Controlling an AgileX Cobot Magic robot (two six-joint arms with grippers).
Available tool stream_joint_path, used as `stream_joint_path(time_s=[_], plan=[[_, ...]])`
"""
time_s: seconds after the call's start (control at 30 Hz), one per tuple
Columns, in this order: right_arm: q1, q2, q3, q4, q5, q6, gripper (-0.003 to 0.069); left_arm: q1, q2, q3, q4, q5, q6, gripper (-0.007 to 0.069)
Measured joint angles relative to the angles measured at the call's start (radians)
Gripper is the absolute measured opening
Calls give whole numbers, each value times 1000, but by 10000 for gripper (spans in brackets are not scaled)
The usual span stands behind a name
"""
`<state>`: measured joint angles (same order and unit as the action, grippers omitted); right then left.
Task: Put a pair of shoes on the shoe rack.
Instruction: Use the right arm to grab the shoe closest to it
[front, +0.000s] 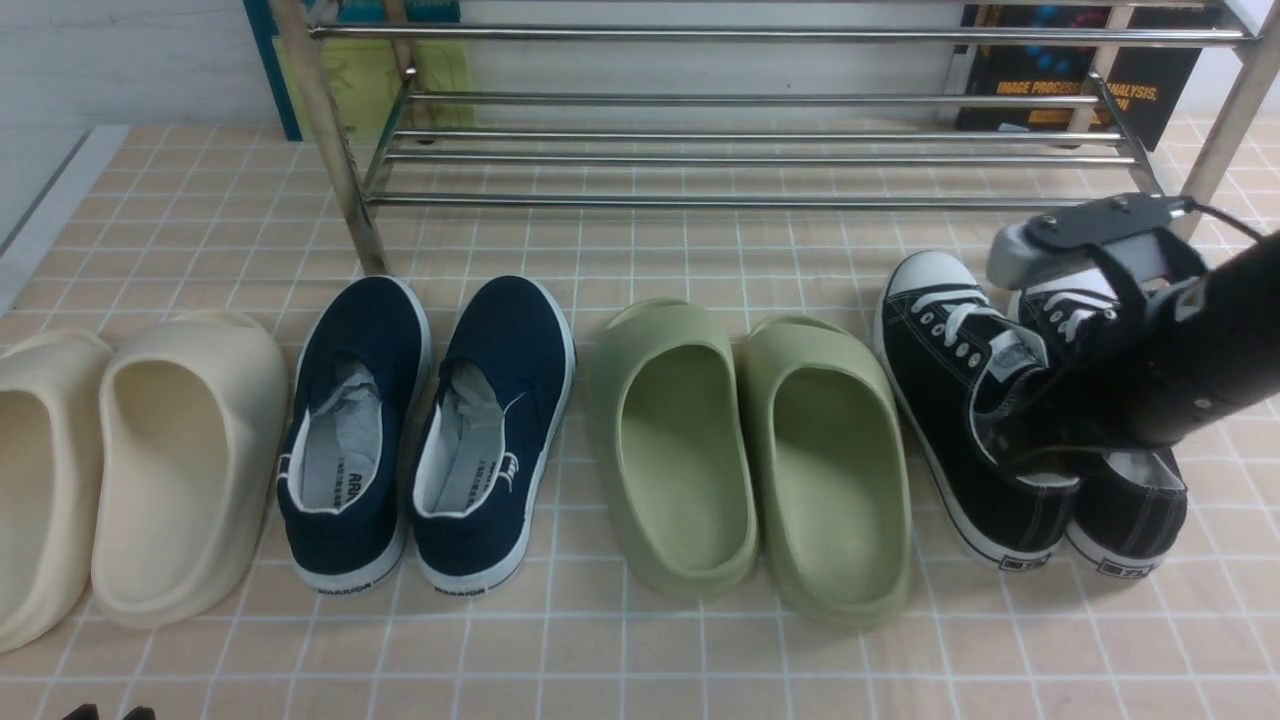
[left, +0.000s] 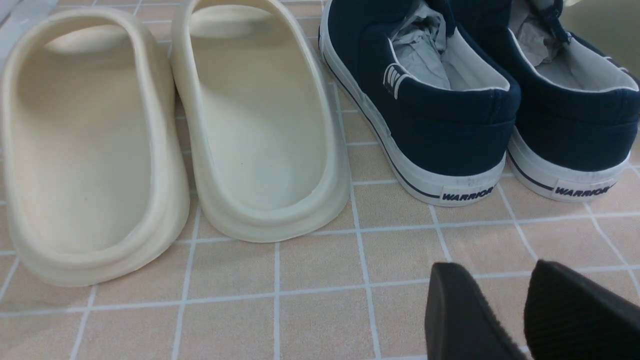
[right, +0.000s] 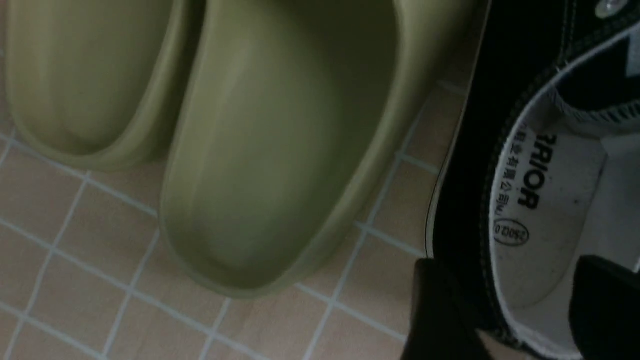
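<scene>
Our right claw (right: 515, 265) is moving, open, above a sneaker (front: 945, 410). We see our left claw (left: 497, 267) open, empty, near the navy shoes (left: 450, 115).

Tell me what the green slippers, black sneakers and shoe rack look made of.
Green slippers: likely moulded foam, matte, thick seamless walls.
Black sneakers: canvas uppers, white stitching, seemingly rubber toe caps and soles.
Shoe rack: metal, probably polished steel, bright reflections along the bars.
</scene>
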<state>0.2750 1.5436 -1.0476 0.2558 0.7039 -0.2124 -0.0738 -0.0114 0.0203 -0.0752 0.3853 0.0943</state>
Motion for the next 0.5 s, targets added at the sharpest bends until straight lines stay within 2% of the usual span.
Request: stream_joint_path(time_s=[0.07, 0.13, 0.23, 0.33, 0.5], plan=[[0, 58, -16, -6, -27, -1, 441, 0, 0, 0, 0, 0, 0, 240], [0, 102, -21, -6, -47, -1, 457, 0, 0, 0, 0, 0, 0, 240], [0, 169, -26, 1, -80, -4, 422, 0, 0, 0, 0, 0, 0, 240], [0, 207, -26, 5, -105, -4, 309, 0, 0, 0, 0, 0, 0, 240], [6, 206, -47, 18, -77, -4, 27, 0, 0, 0, 0, 0, 0, 240]])
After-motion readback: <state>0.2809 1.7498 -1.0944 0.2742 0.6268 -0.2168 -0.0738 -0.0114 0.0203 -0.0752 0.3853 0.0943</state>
